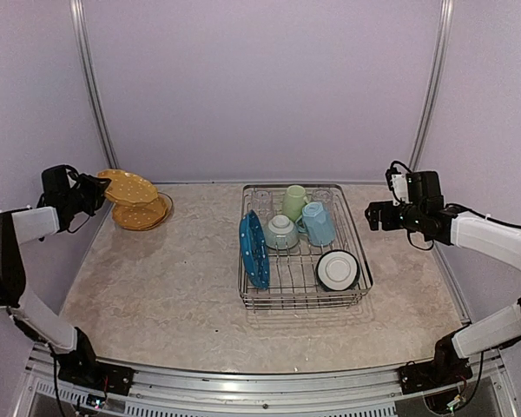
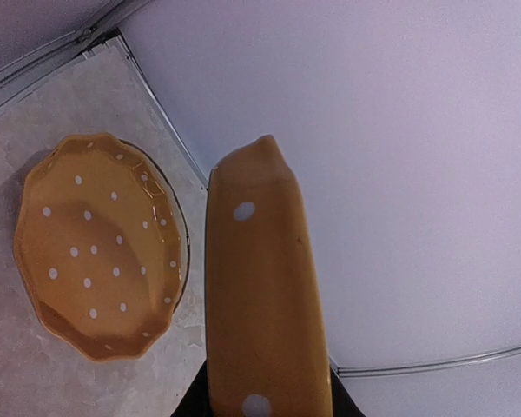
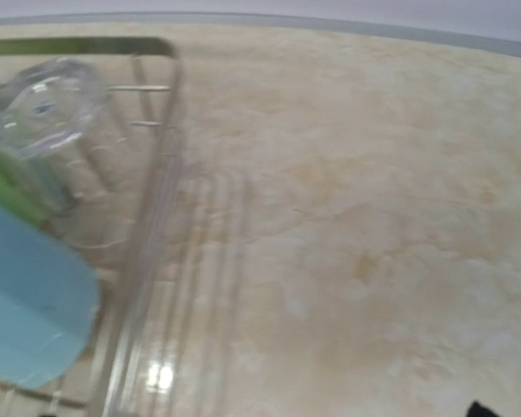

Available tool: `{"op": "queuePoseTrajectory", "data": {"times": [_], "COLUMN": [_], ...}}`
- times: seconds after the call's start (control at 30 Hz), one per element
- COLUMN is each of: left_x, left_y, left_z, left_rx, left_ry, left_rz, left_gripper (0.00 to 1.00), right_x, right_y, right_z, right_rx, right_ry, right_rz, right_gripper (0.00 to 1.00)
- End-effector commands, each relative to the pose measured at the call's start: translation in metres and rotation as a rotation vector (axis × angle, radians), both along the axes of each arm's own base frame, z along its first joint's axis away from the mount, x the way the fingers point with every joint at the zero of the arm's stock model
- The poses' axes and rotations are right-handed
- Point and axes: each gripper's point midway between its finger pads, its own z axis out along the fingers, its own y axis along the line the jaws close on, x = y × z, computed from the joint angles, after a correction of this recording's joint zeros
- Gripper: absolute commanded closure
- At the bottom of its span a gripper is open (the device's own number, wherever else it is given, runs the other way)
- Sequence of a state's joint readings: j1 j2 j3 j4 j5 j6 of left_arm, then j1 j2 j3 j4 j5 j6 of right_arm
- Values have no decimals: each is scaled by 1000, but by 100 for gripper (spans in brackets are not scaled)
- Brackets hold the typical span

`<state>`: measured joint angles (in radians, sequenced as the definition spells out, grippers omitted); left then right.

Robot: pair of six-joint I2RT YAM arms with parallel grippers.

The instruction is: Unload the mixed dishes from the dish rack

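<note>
The dish rack (image 1: 358, 261) stands at mid-table. In it a blue white-dotted plate (image 1: 253, 249) stands on edge at the left. It also holds a pale green mug (image 1: 294, 201), a light blue mug (image 1: 318, 223), a white bowl (image 1: 281, 232), a black-rimmed white plate (image 1: 337, 269) and a clear glass (image 3: 52, 130). My left gripper (image 1: 100, 187) is shut on the rim of an orange dotted plate (image 2: 260, 287). It holds that plate tilted above a second orange plate (image 2: 95, 243), which lies on the table at the far left. My right gripper (image 1: 373, 217) hovers open and empty just right of the rack.
The table's back wall and corner rail (image 2: 156, 104) run close behind the orange plates. The rack's right wire rim (image 3: 148, 217) is beside my right gripper, with bare table (image 3: 373, 217) to its right.
</note>
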<state>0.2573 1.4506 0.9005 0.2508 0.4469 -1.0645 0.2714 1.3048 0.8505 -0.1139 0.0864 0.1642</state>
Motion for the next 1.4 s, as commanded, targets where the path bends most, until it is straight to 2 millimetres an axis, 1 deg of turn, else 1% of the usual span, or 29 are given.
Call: {"op": "queuePoseTrajectory", "data": {"times": [0.0, 0.03, 0.07, 0.1, 0.13, 0.2, 0.23, 0.3, 0.33, 0.37, 0.53, 0.57, 0.67, 0.77, 0.8, 0.9, 1.0, 1.13, 1.2, 1.27, 1.3, 1.37], "left_x": [26, 29, 34, 38, 44, 53, 58, 66, 69, 73, 77, 78, 77, 74, 73, 69, 66, 62, 60, 59, 57, 56], "left_y": [18, 22, 25, 27, 29, 32, 33, 35, 35, 35, 35, 35, 36, 36, 35, 37, 37, 34, 34, 34, 35, 35], "left_z": [36, 32, 24, 19, 9, -2, -12, -22, -26, -36, -64, -69, -92, -107, -110, -118, -123, -129, -131, -132, -133, -134], "left_rx": [37, 36, 27, 18, 13, 1, -5, -7, -5, -5, -8, -14, -34, -32, -23, 15, 31, 63, 82, 99, 106, 128], "left_ry": [-238, -237, -226, -224, -212, -203, -189, -174, -169, -151, -90, -71, 17, 92, 118, 195, 254, 338, 378, 419, 437, 456], "left_rz": [35, 48, 55, 57, 59, 65, 63, 58, 56, 54, 51, 49, 62, 70, 70, 76, 66, 43, 33, 24, 25, 25], "left_gripper": [100, 100, 100, 100, 100, 100, 100, 100, 100, 100, 100, 98, 88, 74, 71, 62, 53, 46, 42, 38, 37, 34], "right_x": [-1, -2, -3, -4, -5, -6, -7, -8, -8, -8, -7, -7, -6, -6, -6, -5, -4, 1, 4, 7, 7, 10], "right_y": [11, 15, 17, 17, 18, 18, 19, 19, 20, 21, 23, 23, 24, 26, 27, 26, 20, 6, 8, 12, 18, 21], "right_z": [7, 9, 11, 14, 16, 20, 20, 20, 20, 20, 16, 16, 18, 22, 22, 25, 31, 33, 35, 39, 41, 44], "right_rx": [27, 39, 46, 49, 54, 61, 64, 69, 74, 79, 95, 97, 103, 114, 117, 124, 127, 147, 144, 146, 154, 157], "right_ry": [-43, -47, -53, -58, -62, -70, -71, -72, -70, -69, -57, -56, -60, -63, -64, -66, -91, -103, -103, -103, -99, -97], "right_rz": [82, 101, 110, 113, 117, 122, 123, 125, 126, 128, 135, 134, 135, 141, 141, 132, 91, -9, 0, 23, 53, 68], "right_gripper": [0, 0, 0, 0, 0, 0, 0, 0, 0, 0, 0, 0, 0, 0, 0, 0, 0, 0, 0, 0, 0, 0]}}
